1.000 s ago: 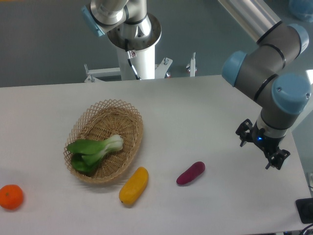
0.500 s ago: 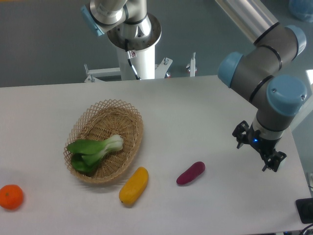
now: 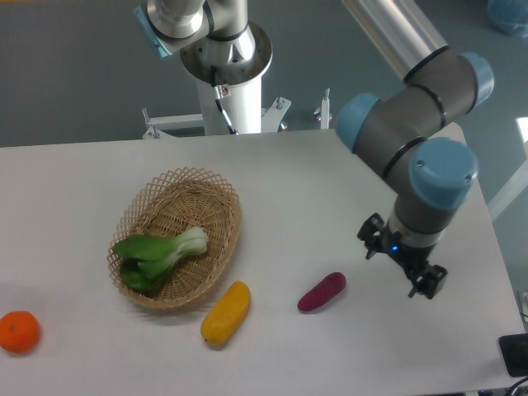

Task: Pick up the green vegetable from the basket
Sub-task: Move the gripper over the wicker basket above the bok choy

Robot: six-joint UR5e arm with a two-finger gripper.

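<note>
Hanging my claw [image 3: 402, 263] over the bare right part of the table [image 3: 330, 190], fingers spread wide and holding nothing, I list what lies about it. Item: the green vegetable [image 3: 160, 255], well apart to my claw's left, lying on its side inside the basket [image 3: 219, 191], pale stem end nearest my claw and slightly farther back, dark leaves trailing away to the basket's far-left end; it rests on the woven floor below the lattice rim, so I judge a reach from above suits it better than one from the side, since the rim walls it round. Item: the purple vegetable [image 3: 322, 291], near my claw on its left and a little forward, loose on the table, lying between me and the basket but low enough that I judge I can pass over it. Item: the yellow fruit [image 3: 225, 313], farther left, just beside the basket's front rim, whether touching it I cannot tell. Item: an orange [image 3: 18, 332], farthest from my claw, beyond the basket. Status: the grasp is not yet begun; the wide fingers suit a bulky stem, and I would judge the stem the firmer hold than the leaves.
</note>
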